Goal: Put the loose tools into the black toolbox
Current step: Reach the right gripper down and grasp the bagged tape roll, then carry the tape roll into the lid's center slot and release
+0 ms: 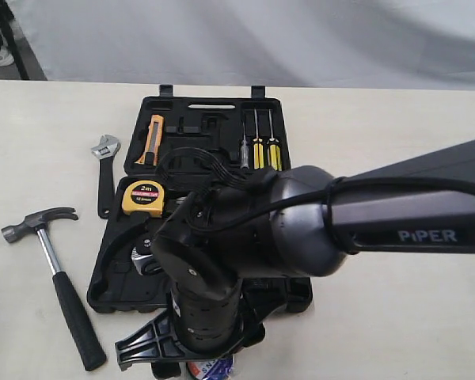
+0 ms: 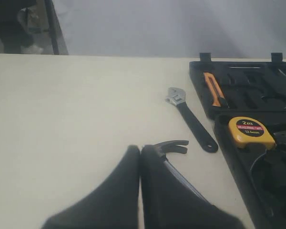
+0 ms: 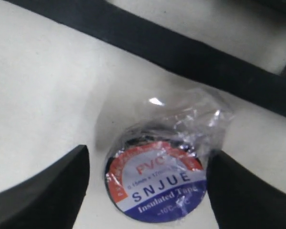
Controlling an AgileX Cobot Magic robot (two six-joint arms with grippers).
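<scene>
1. the right end effector (image 3: 147, 188) is partly open and points down at the table (image 3: 33, 95), with one finger on each side of the tape roll (image 3: 157, 183); it grips nothing.
2. the tape roll lies flat on the table in clear wrap, label up, just outside the toolbox (image 1: 202, 127). the wrap seems to brush one finger, though the close view leaves that unsure.
3. the left end effector (image 2: 139, 152) is closed, fingers pressed together and empty, held high, short of the hammer (image 1: 54, 273).
4. the hammer lies on the table left of the toolbox, apart from it, its head toward the wrench (image 1: 104, 170).
5. the wrench lies on the table just beside the toolbox's left rim.
6. the toolbox lies open flat, with a tape measure (image 1: 142, 196) where its halves meet; the right arm hides much of one half.
</scene>
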